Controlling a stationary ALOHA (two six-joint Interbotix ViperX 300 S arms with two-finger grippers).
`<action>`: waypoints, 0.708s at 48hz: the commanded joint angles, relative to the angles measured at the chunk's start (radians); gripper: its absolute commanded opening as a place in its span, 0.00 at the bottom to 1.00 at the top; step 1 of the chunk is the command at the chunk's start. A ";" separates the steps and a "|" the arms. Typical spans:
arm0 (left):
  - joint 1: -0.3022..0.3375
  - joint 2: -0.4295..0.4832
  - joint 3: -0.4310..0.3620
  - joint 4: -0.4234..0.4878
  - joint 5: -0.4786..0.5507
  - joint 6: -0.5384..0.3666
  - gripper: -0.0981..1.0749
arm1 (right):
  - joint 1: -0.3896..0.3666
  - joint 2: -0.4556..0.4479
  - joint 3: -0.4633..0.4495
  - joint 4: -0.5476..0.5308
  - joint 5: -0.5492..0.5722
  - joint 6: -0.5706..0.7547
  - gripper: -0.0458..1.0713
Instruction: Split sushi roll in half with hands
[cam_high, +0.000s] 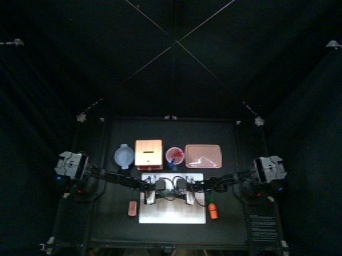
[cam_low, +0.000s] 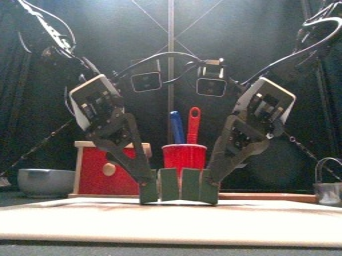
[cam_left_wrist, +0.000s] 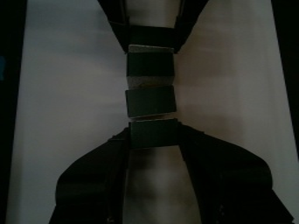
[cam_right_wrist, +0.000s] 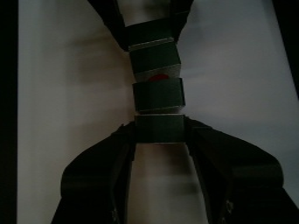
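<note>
Gripped at opposite ends by the left gripper (cam_low: 150, 186) and right gripper (cam_low: 211, 186), the short dark green-black sushi roll (cam_low: 182, 186) is held on the white board (cam_low: 171, 222), its middle barely discernible from above.

A white board (cam_high: 174, 212) lies on the black surface (cam_high: 107, 230), with an orange stick-shaped object (cam_high: 132, 207) just off one of its short sides and a small red one (cam_high: 213, 210) at the other. Behind the board, in a row, stand a pale bowl (cam_high: 124, 156), an orange box (cam_high: 148, 152), a red cup (cam_low: 183, 156) holding a blue-handled utensil (cam_low: 175, 126) and a red-handled one (cam_low: 194, 123), and a pink tray (cam_high: 203, 155). Black curtains (cam_high: 40, 90) close in the whole pen.
</note>
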 joint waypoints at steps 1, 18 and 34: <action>0.002 -0.015 0.002 0.002 0.005 0.000 0.68 | -0.002 -0.044 -0.002 0.002 0.003 -0.002 0.49; 0.002 -0.017 0.003 0.000 0.005 0.000 0.68 | -0.002 -0.060 0.012 0.002 0.003 -0.002 0.49; 0.002 -0.021 0.003 0.000 0.028 0.000 0.68 | -0.002 -0.084 0.040 0.026 0.002 -0.002 0.49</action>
